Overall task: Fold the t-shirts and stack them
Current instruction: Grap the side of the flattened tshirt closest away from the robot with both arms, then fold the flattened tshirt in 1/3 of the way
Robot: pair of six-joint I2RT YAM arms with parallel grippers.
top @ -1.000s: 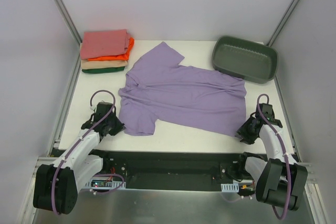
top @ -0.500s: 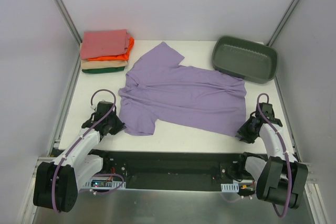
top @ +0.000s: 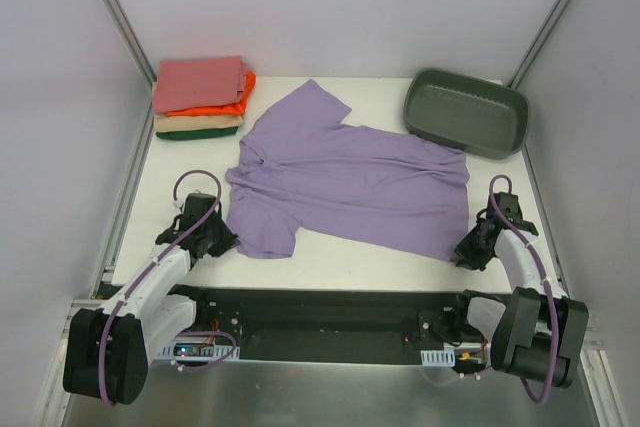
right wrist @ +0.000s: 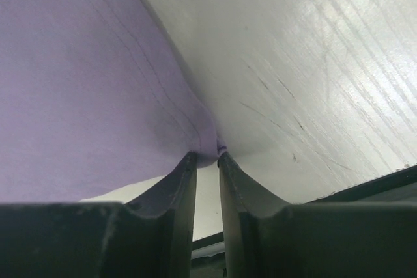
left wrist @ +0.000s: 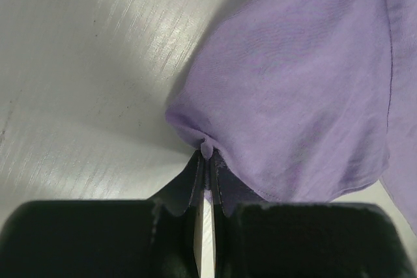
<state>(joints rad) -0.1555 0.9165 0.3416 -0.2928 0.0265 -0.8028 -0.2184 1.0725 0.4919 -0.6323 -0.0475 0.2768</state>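
Observation:
The lavender t-shirt [top: 350,182] lies spread flat across the middle of the table, collar to the left. My left gripper [top: 222,244] is shut on the near left sleeve edge; the left wrist view shows a pinch of the lavender t-shirt [left wrist: 293,89] between the fingertips [left wrist: 207,161]. My right gripper [top: 466,251] is closing on the shirt's near right hem corner; the right wrist view shows the lavender t-shirt [right wrist: 85,76] between the fingertips [right wrist: 206,159]. A stack of folded t-shirts [top: 200,97], salmon-pink on top, then orange, tan and dark green, sits at the far left.
A grey-green plastic tub [top: 466,111] stands at the far right corner. Metal frame posts and white walls enclose the table. The table's near edge [top: 340,277] runs just in front of both grippers.
The right gripper has shifted slightly outward at the hem corner. The left arm and the shirt have barely moved.

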